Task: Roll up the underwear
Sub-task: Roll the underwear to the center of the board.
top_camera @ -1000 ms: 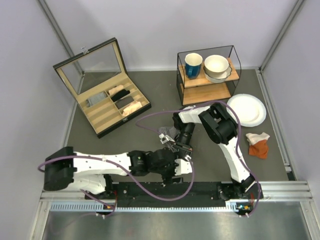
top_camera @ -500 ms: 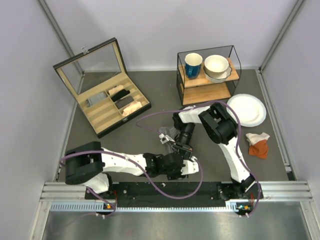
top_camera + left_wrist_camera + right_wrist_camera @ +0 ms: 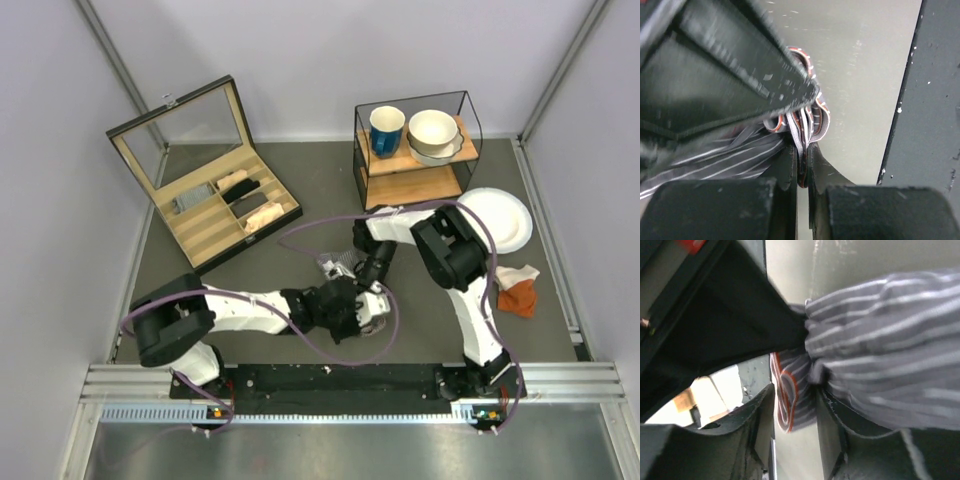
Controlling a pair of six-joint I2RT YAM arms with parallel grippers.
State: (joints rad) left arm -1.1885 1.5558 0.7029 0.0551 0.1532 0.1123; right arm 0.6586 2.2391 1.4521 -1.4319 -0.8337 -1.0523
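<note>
Left wrist view is showing the left hand (image 3: 802,156) clamping tight on a bunched, many-layered end of the underwear (image 3: 801,117), with orange-trimmed folds stacking up just above the grip. In the right wrist view the right hand (image 3: 794,394) is standing partly apart, the same striped cloth running between its fingers (image 3: 757,430); whether it is pinching or merely straddling, I cannot tell. From above, the underwear is lying on the counter (image 3: 300,180) between the two hands, near the middle. It is looking gathered rather than neatly rolled, so I am judging the rolling as underway, with tightening and finishing remaining.
</note>
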